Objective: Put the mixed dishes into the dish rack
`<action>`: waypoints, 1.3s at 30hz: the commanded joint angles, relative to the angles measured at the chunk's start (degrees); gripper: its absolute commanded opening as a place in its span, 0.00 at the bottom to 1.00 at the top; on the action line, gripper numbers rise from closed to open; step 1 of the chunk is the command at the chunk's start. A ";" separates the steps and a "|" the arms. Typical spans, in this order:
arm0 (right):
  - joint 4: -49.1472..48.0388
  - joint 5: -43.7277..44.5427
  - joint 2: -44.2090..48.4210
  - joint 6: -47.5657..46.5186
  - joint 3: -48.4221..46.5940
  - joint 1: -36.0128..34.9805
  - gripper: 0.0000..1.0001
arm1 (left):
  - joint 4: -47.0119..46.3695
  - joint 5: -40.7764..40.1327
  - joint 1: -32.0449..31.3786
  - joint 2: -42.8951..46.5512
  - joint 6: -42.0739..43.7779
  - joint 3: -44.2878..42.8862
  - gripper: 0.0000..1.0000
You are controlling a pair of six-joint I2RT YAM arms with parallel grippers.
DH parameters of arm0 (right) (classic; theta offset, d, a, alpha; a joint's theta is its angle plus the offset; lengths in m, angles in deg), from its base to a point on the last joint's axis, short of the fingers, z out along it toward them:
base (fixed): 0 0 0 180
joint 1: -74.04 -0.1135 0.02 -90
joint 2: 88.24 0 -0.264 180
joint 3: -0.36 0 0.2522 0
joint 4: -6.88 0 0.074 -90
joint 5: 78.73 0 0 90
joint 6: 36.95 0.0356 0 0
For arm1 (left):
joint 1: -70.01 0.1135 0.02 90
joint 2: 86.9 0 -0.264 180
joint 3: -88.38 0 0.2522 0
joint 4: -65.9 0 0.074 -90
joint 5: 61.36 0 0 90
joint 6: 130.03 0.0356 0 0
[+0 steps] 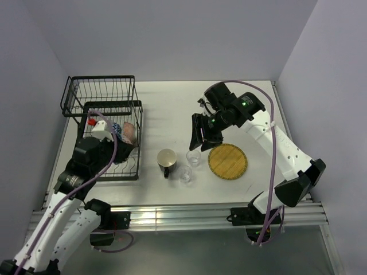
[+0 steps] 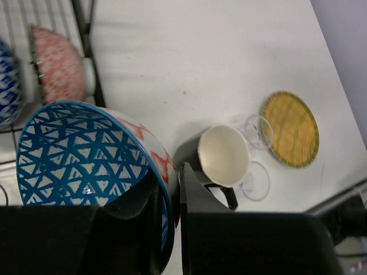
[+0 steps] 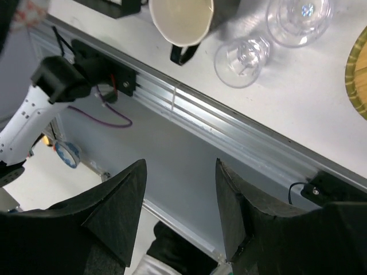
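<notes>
My left gripper is shut on the rim of a small bowl, blue triangles inside and orange-red marks outside. It holds the bowl at the right edge of the black wire dish rack; from above, the gripper and bowl show there. A blue bowl and an orange-red bowl stand in the rack. The dark mug, two clear glasses and the yellow plate sit on the table. My right gripper is open and empty above the glasses.
The right wrist view looks past the open gripper at the table's front rail, with the mug, both glasses and the plate's edge at its top. Walls close in the table on three sides.
</notes>
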 commanded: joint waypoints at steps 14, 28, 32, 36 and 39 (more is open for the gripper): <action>-0.05 -5.12 3.78 -5.15 10.01 0.04 0.57 | -16.23 -3.91 18.93 11.68 -25.83 13.66 0.00; 0.56 -6.00 5.10 -5.85 11.33 -1.45 0.57 | -24.74 0.48 31.22 13.09 -41.14 25.17 0.00; 0.56 -6.35 5.28 -5.94 11.77 -2.07 0.57 | -31.68 4.95 36.59 10.02 -42.81 26.67 0.00; 0.65 -6.36 5.72 -5.94 12.03 -2.51 0.57 | -37.31 8.65 41.86 5.89 -43.26 26.32 0.00; 0.39 -6.62 5.89 -5.94 12.74 -2.68 0.57 | -40.21 11.54 46.17 4.22 -44.48 27.29 0.00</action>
